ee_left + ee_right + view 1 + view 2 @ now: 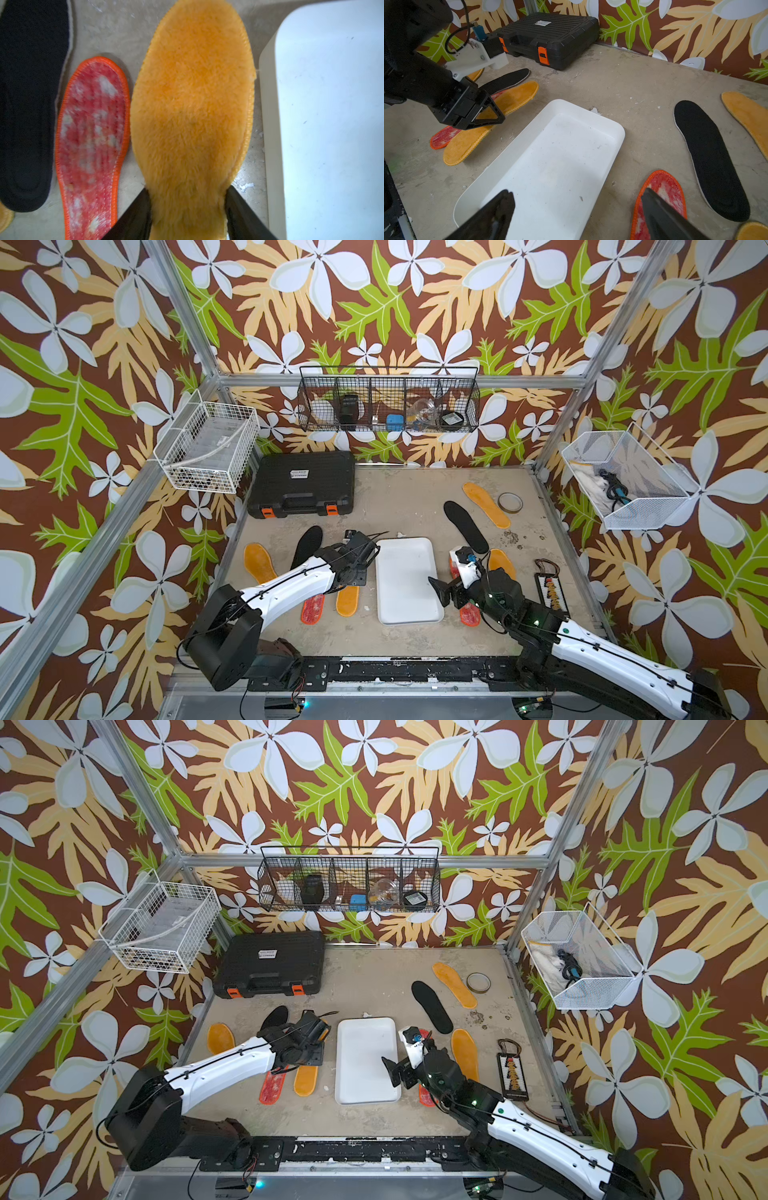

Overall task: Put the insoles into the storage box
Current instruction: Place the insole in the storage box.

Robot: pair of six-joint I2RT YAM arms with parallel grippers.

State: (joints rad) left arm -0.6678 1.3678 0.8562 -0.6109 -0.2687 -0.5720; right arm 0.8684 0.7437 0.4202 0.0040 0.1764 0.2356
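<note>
My left gripper (188,188) is shut on a fuzzy orange-yellow insole (191,93), its jaws pressing both edges of the narrow part. That insole (347,600) is held up off the table just left of the white storage box (403,568), beside a red-white insole (312,609) and a black one (309,545). Another orange insole (259,562) sits further left. My right gripper (577,192) hangs open over the box's right rim (618,133), holding nothing. Right of the box are a red-white insole (662,187), a black insole (465,526) and two orange ones (486,504) (501,562). Nothing lies in the box.
A black hard case with orange latches (301,485) stands at the back left. A tape roll (510,502) lies at the back right, and a small black board with wires (550,593) near the right edge. Wire baskets (205,448) hang on the walls.
</note>
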